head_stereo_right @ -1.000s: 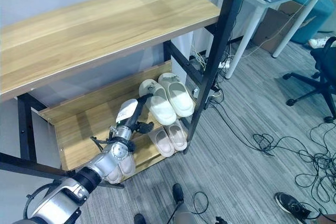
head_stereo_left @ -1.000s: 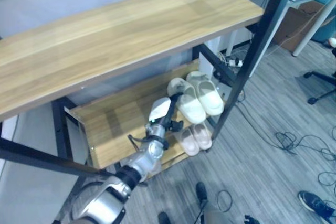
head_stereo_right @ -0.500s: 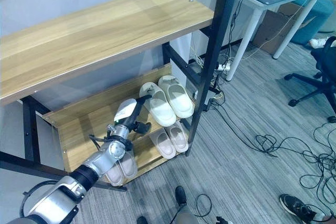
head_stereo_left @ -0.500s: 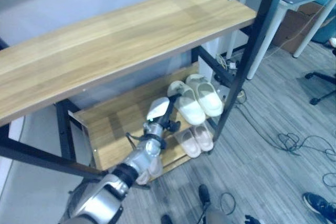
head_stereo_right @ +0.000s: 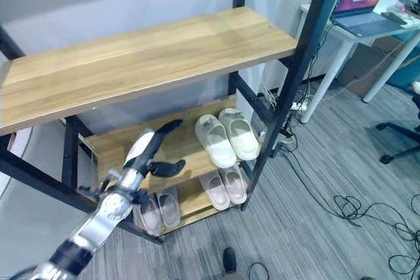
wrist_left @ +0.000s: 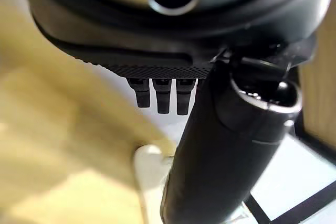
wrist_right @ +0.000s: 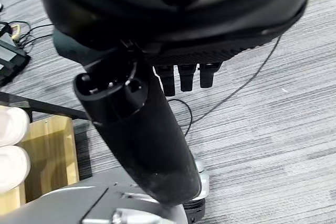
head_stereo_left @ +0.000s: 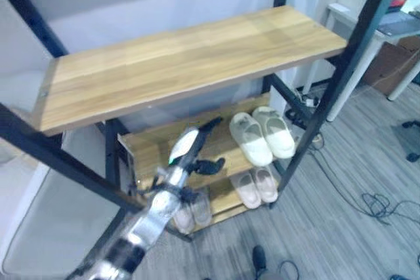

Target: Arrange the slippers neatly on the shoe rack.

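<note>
The left hand (head_stereo_right: 155, 151) is hanging in front of the shoe rack (head_stereo_right: 164, 57), level with its middle shelf, fingers straight and thumb spread, holding nothing. To its right on that shelf, the white slippers (head_stereo_right: 228, 137) are sitting side by side. Beneath them, two pale pairs (head_stereo_right: 223, 187) are resting on the bottom shelf. The right hand (wrist_right: 157, 124) is waiting over the floor away from the rack, fingers relaxed. I judge a careless reach could be knocking the white pair askew.

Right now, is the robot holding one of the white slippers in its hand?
No, the left hand hangs with straight fingers over the middle shelf, apart from the white slippers, which lie side by side on that shelf.
</note>
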